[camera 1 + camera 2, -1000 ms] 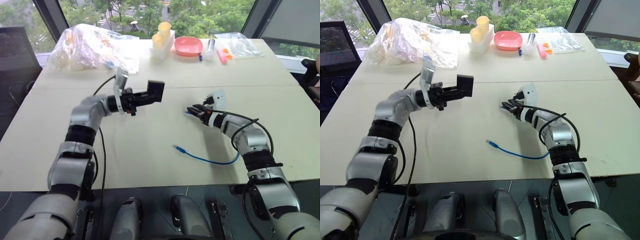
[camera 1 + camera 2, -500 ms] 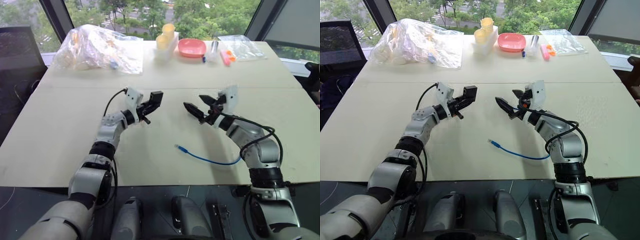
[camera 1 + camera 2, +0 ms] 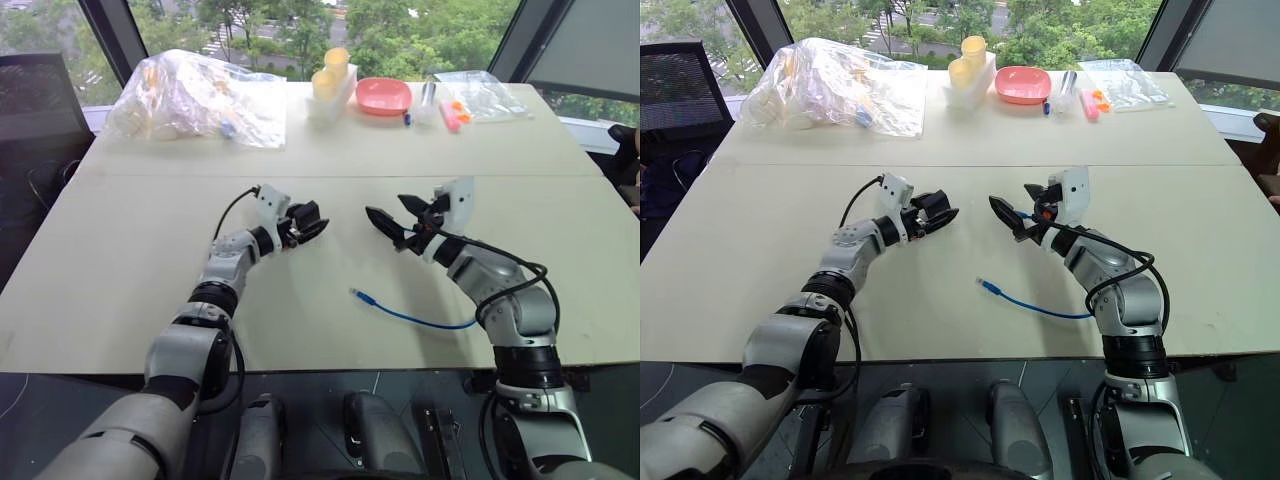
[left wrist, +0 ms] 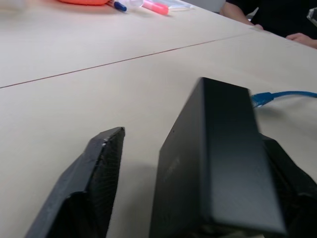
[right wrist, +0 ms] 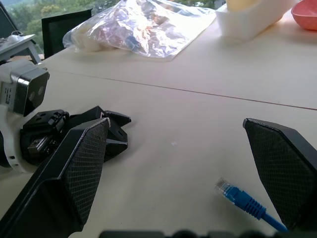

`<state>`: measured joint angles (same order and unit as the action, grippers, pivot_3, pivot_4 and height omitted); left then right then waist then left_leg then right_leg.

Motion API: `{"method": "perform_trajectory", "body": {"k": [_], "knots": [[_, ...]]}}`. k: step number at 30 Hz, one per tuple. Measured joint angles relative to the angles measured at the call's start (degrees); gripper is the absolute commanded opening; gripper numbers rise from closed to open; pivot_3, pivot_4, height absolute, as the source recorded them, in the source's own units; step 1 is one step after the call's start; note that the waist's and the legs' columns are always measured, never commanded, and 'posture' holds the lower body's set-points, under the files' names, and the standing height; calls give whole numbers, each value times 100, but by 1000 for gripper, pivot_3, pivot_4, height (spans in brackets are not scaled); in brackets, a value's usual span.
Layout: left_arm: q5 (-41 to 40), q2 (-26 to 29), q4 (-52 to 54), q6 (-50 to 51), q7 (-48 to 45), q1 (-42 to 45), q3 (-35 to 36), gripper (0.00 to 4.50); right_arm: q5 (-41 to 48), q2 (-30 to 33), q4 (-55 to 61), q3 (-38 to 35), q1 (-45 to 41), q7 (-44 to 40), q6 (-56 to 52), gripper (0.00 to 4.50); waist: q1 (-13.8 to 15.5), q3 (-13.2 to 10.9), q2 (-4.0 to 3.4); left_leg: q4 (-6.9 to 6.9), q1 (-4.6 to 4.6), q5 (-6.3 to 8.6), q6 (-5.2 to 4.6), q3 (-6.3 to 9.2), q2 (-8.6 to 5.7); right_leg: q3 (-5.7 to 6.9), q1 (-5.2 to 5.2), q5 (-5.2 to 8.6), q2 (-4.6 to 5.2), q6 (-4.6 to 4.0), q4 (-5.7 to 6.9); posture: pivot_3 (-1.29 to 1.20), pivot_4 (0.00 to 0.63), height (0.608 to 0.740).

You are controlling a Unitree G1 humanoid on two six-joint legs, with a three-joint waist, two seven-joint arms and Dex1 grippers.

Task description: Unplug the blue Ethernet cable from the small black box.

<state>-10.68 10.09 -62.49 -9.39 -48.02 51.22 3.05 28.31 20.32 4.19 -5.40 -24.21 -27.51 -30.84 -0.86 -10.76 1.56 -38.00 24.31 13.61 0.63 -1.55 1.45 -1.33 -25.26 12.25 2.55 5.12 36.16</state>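
Cable (image 3: 415,316), blue, lies unplugged, plug toward left gripper (image 3: 310,224) loosely around box (image 4: 213,163); right gripper (image 3: 392,215) wide.

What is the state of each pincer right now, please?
Left pincer: open, the small black box between its fingers, no longer clamped.
Right pincer: open wide, holding nothing; the blue Ethernet cable lies on the table.

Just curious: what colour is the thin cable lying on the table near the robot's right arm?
Bright blue, with a small clear plug at its end. The blue Ethernet cable shows best in the right wrist view.
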Motion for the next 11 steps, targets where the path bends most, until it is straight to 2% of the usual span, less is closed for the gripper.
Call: {"method": "perform_trajectory", "body": {"k": [4, 6, 11], "knots": [[-268, 508, 1724, 917, -236, -601, 58, 3777, 18, 224, 438, -2, 262, -107, -152, 4500, -14, 0, -1, 2, 3, 1, -1, 0, 8, 0, -4, 0, 1, 0, 0, 0, 150, 740], [-677, 887, 3233, 1915, -328, -1134, 114, 3777, 139, 401, 765, -53, 420, -166, -346, 4500, -24, 0, -1, 4, 3, 2, -1, 1, 25, -1, -3, 0, 0, 0, 0, 0, 150, 740], [-1732, 1645, 5935, 4018, -122, -2215, 498, 3777, 351, 738, 1419, -216, 779, -216, -722, 4500, -13, 3, -6, 3, -13, 2, -1, 2, 29, -2, 10, 7, 2, -13, 0, 0, 150, 740]]}}
